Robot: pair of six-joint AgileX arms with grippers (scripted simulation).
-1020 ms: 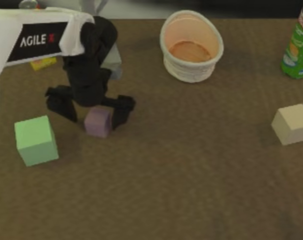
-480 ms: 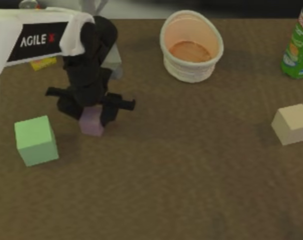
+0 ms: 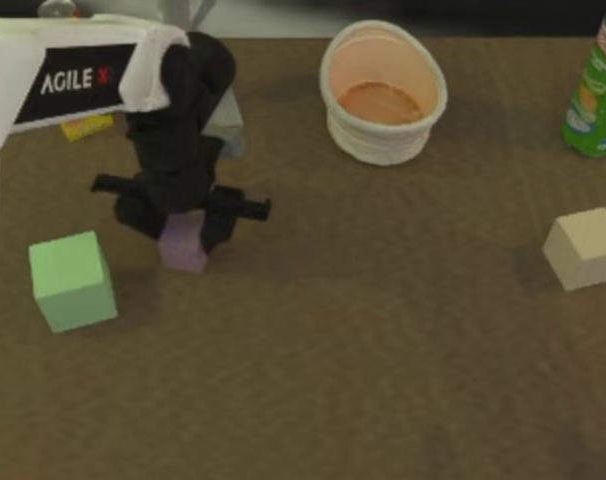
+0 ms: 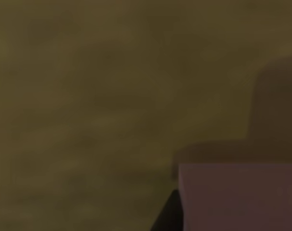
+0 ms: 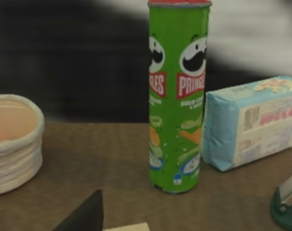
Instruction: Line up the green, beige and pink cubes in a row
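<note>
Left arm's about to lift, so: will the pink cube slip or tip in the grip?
Probably not. The pink cube has flat, matte-looking faces, so the left gripper closed around it should seat squarely. It looks rigid and is the smallest of the cubes, so likely light. Set down, it should rest flat, not roll.

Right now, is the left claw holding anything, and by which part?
The left claw is shut on the small matte pink-mauve cube, gripping its upper part by two opposite sides. The right arm is out of the top view.
</note>
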